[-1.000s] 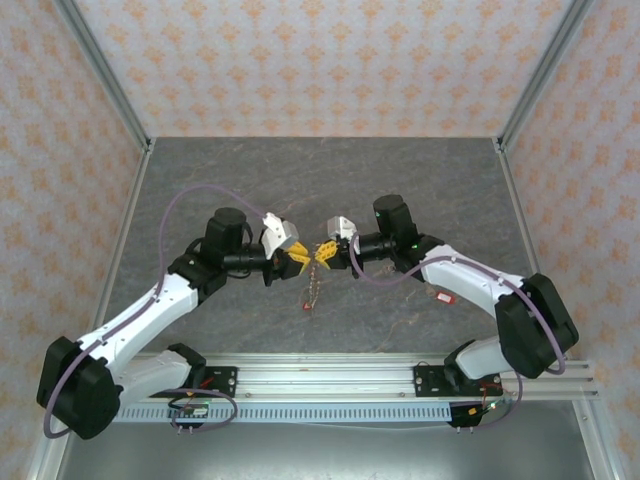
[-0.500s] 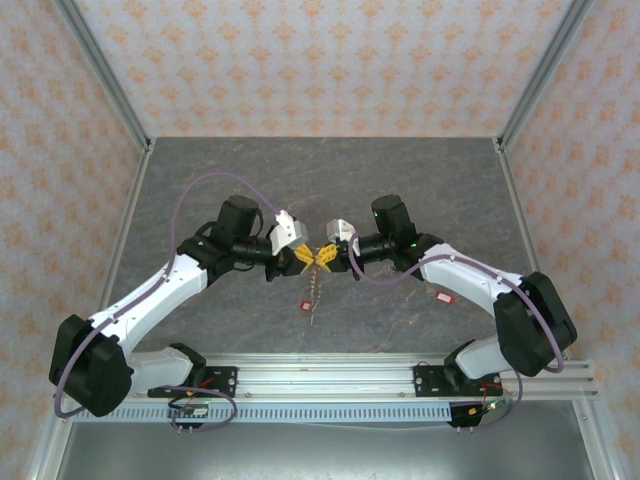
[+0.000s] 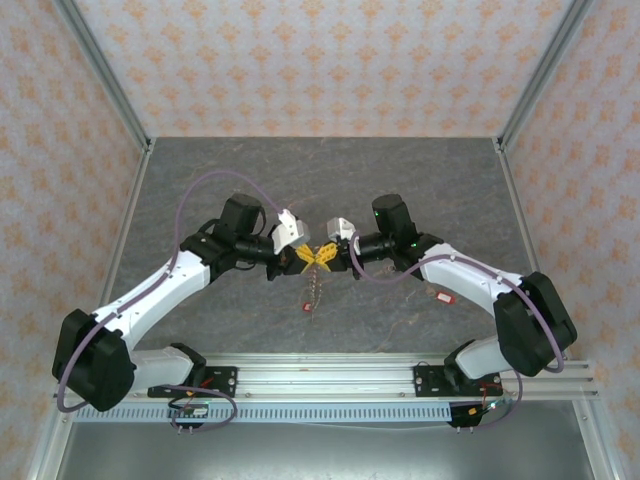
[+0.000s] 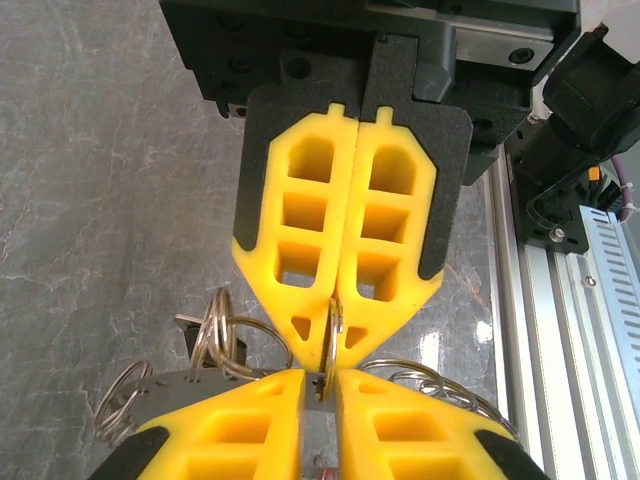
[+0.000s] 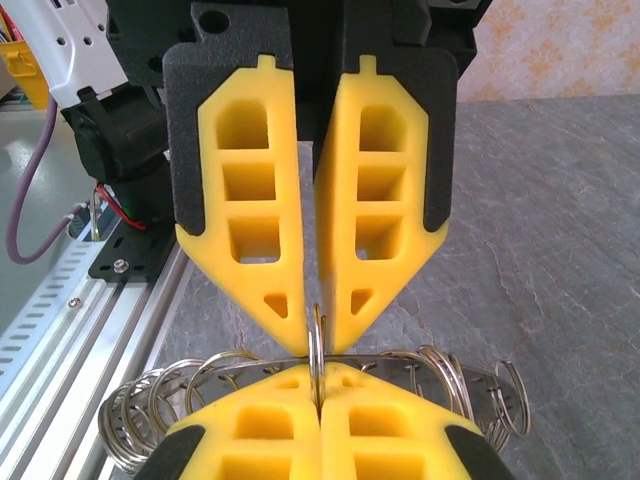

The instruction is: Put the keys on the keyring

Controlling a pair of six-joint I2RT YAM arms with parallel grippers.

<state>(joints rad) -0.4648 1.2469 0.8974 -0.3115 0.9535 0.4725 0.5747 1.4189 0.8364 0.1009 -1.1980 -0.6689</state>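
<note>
From above, the left gripper [image 3: 310, 257] has closed in tip-to-tip with the right gripper [image 3: 327, 255], ring [image 3: 313, 288] dangling below, a key [image 3: 441, 295] lying apart; left wrist: its jaws narrowed onto the ring [image 4: 332, 330]; right wrist: jaws clamped on it [image 5: 316, 335], so a handover to the left gripper looks next.

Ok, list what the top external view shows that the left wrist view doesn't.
Top external adds the whole left arm and right arm, a chain-like strand running toward the near edge, and a red-tagged key beside the right arm. Left wrist adds the keyring edge-on in the shut tips of the right gripper, more rings looped beside it. Both show the left gripper meeting the right tip to tip over the grey table.
</note>
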